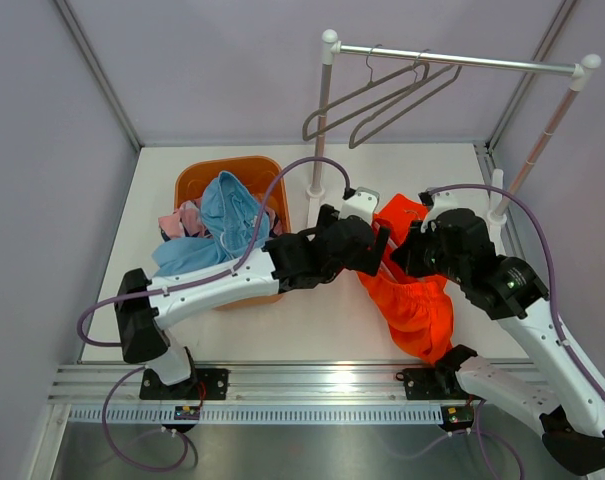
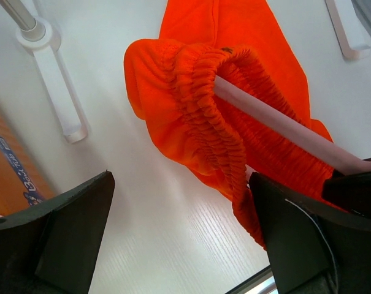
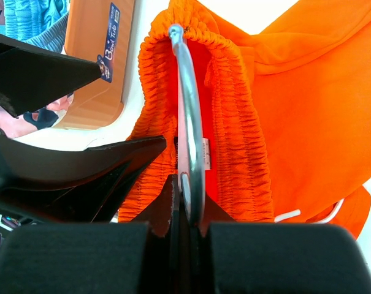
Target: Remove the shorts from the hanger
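Both arms reach inward over the tabletop (image 1: 312,320), meeting at the orange shorts (image 1: 417,300), whose waistband is threaded on a hanger (image 3: 190,110). Blue shorts (image 1: 227,215) and pink shorts (image 1: 182,220) lie in the basket (image 1: 197,180) at left. Left tool (image 2: 180,177) spread wide, waistband between its fingers; right tool (image 3: 186,184) clenched on the hanger.

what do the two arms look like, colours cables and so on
Both the left arm and right arm have white link shells with black joints and black wedge-shaped jaws. A thin purple cable loops from each base to the wrist. Black bases sit on a silver rail.
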